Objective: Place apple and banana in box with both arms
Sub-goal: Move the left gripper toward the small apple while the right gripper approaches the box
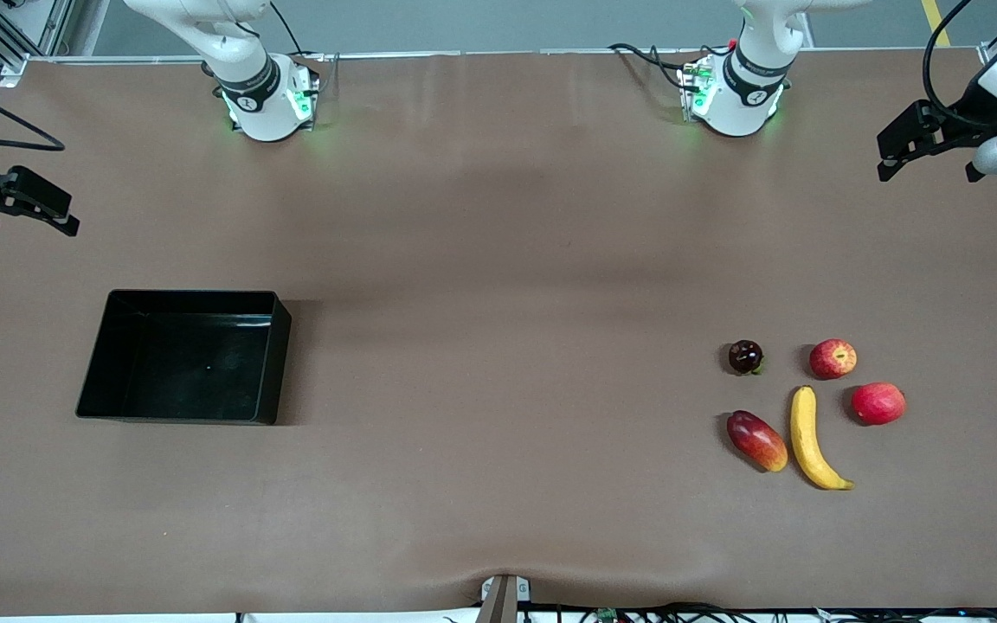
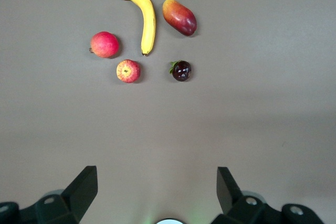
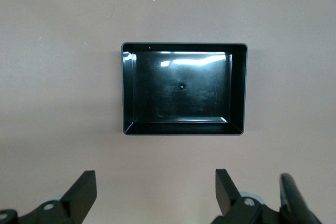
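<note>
The apple (image 1: 832,358), red with a pale yellow patch, lies at the left arm's end of the table. The yellow banana (image 1: 814,439) lies just nearer the front camera than it. The black box (image 1: 187,355) stands empty toward the right arm's end. My left gripper (image 1: 927,160) hangs open and empty, high over the table's left-arm edge. Its wrist view shows its fingers (image 2: 84,187) spread, with the apple (image 2: 128,71) and banana (image 2: 146,20) far off. My right gripper (image 1: 27,221) hangs open and empty over the table's right-arm edge. Its wrist view shows the box (image 3: 239,90) well clear of its fingers (image 3: 81,190).
An evenly red round fruit (image 1: 878,403) lies beside the banana, toward the table's edge. A red-and-yellow mango (image 1: 756,440) lies beside the banana, toward the table's middle. A dark purple fruit (image 1: 745,356) lies beside the apple. Brown tabletop stretches between the fruit and the box.
</note>
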Controlling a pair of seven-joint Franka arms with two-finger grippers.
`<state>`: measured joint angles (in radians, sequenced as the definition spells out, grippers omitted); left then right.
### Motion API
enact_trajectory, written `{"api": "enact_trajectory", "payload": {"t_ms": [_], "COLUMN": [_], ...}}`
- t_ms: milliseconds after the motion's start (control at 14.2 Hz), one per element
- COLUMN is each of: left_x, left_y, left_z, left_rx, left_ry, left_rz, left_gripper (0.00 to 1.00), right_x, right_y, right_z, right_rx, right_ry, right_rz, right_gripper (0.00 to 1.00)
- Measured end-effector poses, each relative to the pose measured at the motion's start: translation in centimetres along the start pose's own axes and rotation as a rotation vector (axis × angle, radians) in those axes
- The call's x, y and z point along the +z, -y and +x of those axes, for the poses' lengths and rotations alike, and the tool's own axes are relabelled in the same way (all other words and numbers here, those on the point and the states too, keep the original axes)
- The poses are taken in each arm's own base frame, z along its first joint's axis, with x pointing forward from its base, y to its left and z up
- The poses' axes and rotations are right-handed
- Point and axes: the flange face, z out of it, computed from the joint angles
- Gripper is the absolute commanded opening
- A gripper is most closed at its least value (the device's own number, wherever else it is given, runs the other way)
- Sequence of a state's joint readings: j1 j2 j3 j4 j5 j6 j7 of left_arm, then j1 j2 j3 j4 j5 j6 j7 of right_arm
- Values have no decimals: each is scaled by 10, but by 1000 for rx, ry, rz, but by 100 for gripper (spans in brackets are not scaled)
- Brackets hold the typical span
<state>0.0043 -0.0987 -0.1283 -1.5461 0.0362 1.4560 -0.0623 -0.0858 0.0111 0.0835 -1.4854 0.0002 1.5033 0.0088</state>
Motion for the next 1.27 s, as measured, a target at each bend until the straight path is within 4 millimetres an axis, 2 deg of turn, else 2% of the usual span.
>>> {"api": "enact_trajectory", "payload": {"t_ms": [353, 495, 636, 848, 1060, 1131, 1272], "left_x": [4, 12, 31, 81, 156, 185, 232], "left_y": [3, 6, 9, 18, 38, 45, 55], "left_z": [3, 14, 34, 74, 107, 112, 110], "left_rx": [-5, -9, -15, -28, -40, -36, -37], "left_ry": [6, 18, 17, 19, 32, 19, 11], "left_rz": [-1, -4, -10, -22, 27, 55, 65], "left_gripper": [100, 100, 100, 100, 100, 100, 100], "right_x": [1, 8, 15, 28, 55, 62, 73], "right_y": [0, 1, 0, -8, -37, -48, -63], "right_z": [1, 5, 13, 29, 43, 45, 48], "right_rx": [0, -2, 0, 11, 58, 74, 97], "right_ry": [0, 11, 2, -34, 3, 13, 30], "right_rz": [1, 2, 3, 5, 8, 9, 11], "right_gripper": [100, 100, 100, 100, 100, 100, 100]}}
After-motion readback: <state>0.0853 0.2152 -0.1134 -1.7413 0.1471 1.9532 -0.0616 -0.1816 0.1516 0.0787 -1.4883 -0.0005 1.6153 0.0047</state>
